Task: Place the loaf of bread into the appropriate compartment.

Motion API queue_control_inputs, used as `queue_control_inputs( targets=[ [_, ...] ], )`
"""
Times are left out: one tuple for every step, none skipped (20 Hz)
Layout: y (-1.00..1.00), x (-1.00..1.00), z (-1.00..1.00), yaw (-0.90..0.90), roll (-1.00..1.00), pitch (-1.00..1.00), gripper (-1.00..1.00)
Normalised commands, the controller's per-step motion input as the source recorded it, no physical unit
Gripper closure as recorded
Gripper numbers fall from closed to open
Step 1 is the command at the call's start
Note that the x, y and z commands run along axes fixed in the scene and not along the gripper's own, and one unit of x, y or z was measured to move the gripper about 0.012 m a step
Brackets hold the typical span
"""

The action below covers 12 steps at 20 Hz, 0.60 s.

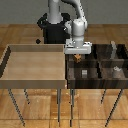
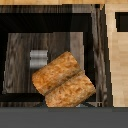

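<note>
The loaf of bread (image 2: pixel 63 80) hangs in my end effector (image 1: pixel 78 58), gripped above the compartment (image 2: pixel 20 60) of dark wood where a small grey cube (image 2: pixel 37 59) sits. Beside this divided bin (image 1: pixel 107 75) on the exterior view's left stands a light tan tray (image 1: pixel 35 62).

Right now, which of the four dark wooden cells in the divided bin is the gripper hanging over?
The cell holding the small low grey cube, on the side next to the light tan tray. The gripper hangs above it with the orange-brown bread loaf.
</note>
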Motion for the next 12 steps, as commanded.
queue_control_inputs(
  targets=[
    [0.00,1.00,0.00,0.00,0.00,0.00,1.00],
    [0.00,1.00,0.00,0.00,0.00,0.00,1.00],
    [0.00,0.00,0.00,0.00,0.00,0.00,-1.00],
    [0.00,0.00,0.00,0.00,0.00,0.00,-1.00],
    [0.00,0.00,0.00,0.00,0.00,0.00,-1.00],
    [0.00,0.00,0.00,0.00,0.00,0.00,-1.00],
    [0.00,0.00,0.00,0.00,0.00,0.00,-1.00],
    [0.00,0.00,0.00,0.00,0.00,0.00,-1.00],
    [0.00,0.00,0.00,0.00,0.00,0.00,-1.00],
    [0.00,0.00,0.00,0.00,0.00,0.00,-1.00],
    [0.00,0.00,0.00,0.00,0.00,0.00,-1.00],
    [0.00,0.00,0.00,0.00,0.00,0.00,-1.00]
  ],
)
